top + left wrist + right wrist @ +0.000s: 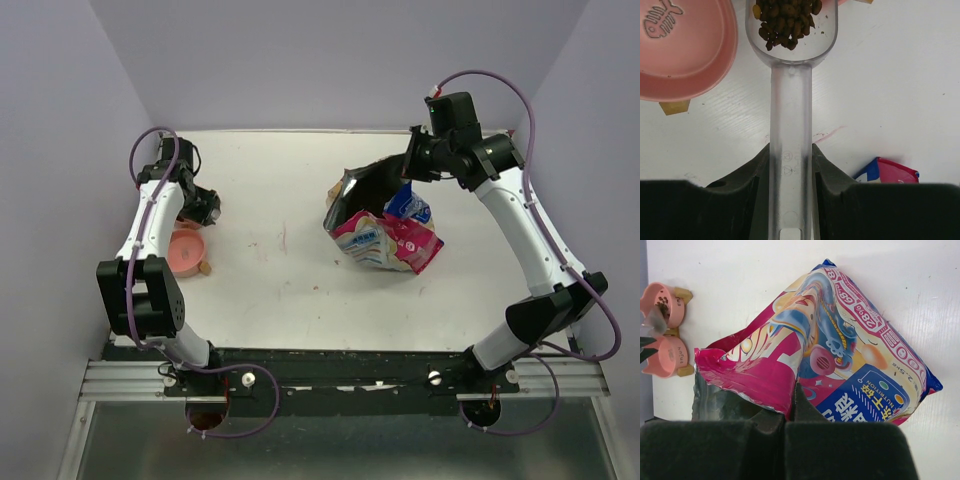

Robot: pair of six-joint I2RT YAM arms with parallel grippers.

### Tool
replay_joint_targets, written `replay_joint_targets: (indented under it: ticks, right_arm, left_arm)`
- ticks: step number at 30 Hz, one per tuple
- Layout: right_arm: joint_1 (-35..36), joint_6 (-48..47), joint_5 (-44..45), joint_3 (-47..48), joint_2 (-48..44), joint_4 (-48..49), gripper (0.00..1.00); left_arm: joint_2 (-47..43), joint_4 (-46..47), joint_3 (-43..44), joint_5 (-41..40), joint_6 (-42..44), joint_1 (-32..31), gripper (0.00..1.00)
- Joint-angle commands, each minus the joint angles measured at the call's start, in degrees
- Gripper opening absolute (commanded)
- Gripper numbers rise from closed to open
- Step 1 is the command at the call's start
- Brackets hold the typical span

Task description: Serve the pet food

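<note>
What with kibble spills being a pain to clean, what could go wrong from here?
1. The loaded scoop, held by its handle in the left gripper, has its front over the far pink bowl; tipping now could still spill some kibble at the rim.
2. The right gripper pinches the edge of the open bag; a tug could topple it.

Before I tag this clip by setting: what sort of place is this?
Likely a robot test cell, not a home: a plain white tabletop boxed in by bare pale-lilac walls, a silver aluminium mounting rail at its near edge, and a glossy pink, white and blue food bag as prop.
</note>
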Motion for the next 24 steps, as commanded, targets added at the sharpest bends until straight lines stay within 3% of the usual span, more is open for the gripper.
replay_joint_targets:
  ticks: [1, 13, 24]
  right_arm:
    - [-0.30, 1.90, -2.85, 1.34, -4.03, 9.88, 0.00]
    - [-0.30, 1.11, -2.68, 2.57, -2.72, 9.89, 0.00]
    - [-0.30, 0.93, -3.12, 3.10, -2.10, 10.06, 0.00]
  left_arm:
    - [3.38, -3.11, 5.74, 6.05, 2.53, 1.46, 0.00]
    - [2.52, -2.94, 5.13, 13.87, -3.18, 5.50, 0.00]
    - [1.90, -2.94, 9.78, 21.09, -6.78, 7.79, 0.00]
